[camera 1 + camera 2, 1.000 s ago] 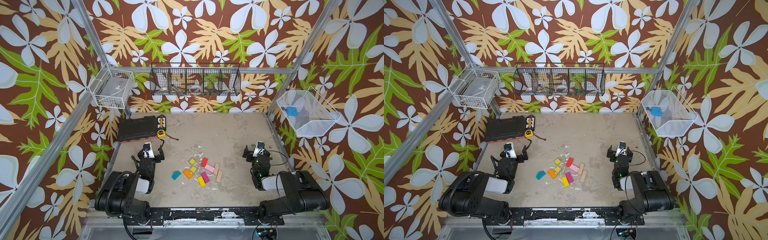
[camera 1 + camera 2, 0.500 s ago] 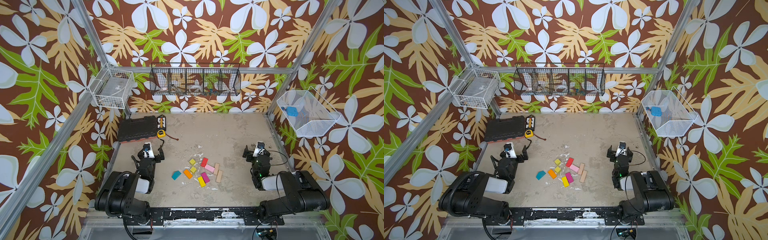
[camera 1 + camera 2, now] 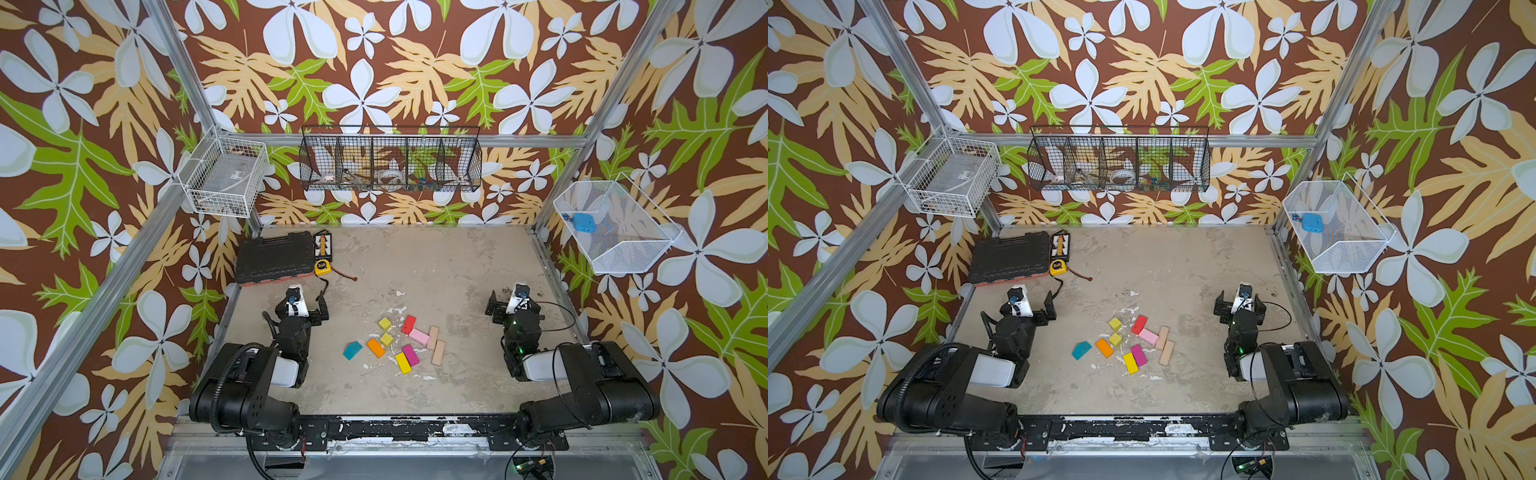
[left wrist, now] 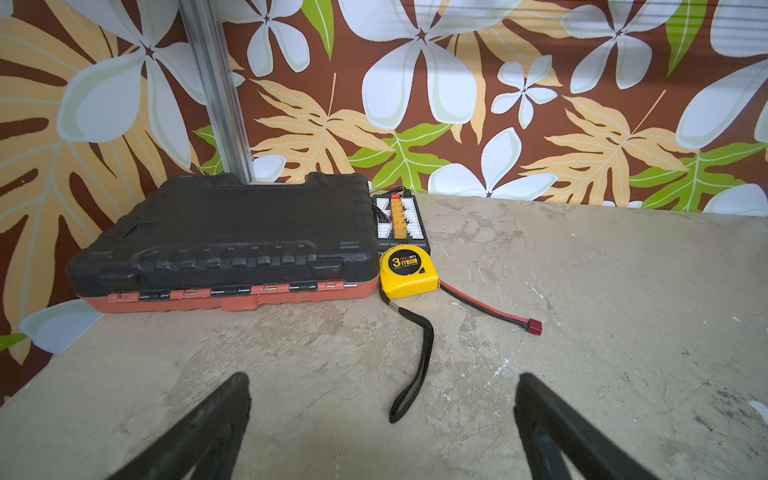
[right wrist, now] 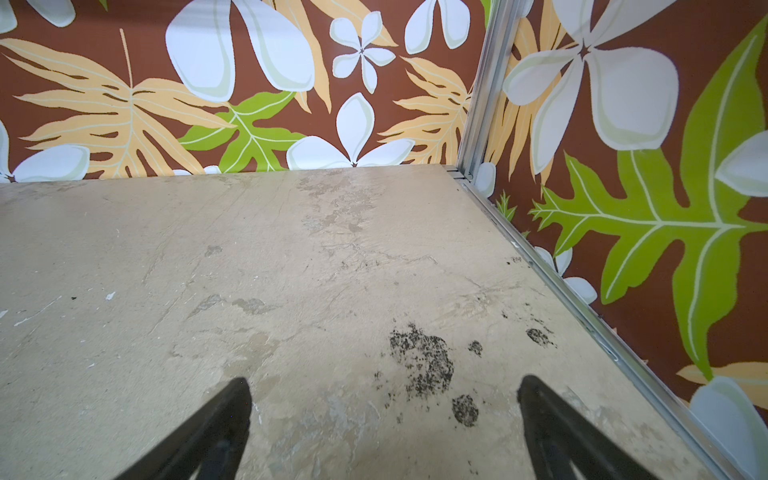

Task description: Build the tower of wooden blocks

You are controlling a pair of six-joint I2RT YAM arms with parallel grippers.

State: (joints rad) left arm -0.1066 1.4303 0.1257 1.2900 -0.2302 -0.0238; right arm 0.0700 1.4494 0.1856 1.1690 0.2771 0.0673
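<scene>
The wood blocks lie loose and flat in the middle of the table, none on another, in both top views. They are a teal roof piece (image 3: 352, 350), an orange brick (image 3: 375, 347), two yellow-green cubes (image 3: 385, 323), a red brick (image 3: 408, 324), a pink brick (image 3: 419, 336), two tan planks (image 3: 439, 353), a yellow brick (image 3: 402, 363) and a magenta brick (image 3: 410, 355). No tower is in view. My left gripper (image 3: 298, 301) (image 4: 382, 399) is open and empty, to the left of the blocks. To their right my right gripper (image 3: 514, 301) (image 5: 384, 399) is open over bare table.
A black tool case (image 3: 274, 257), a yellow tape measure (image 4: 409, 270) with a black strap (image 4: 415, 361), a connector board (image 4: 399, 222) and a red-black cable (image 4: 490, 309) sit at the back left. Wire baskets (image 3: 390, 164) hang on the walls. A metal rail (image 5: 552, 278) edges the table on the right.
</scene>
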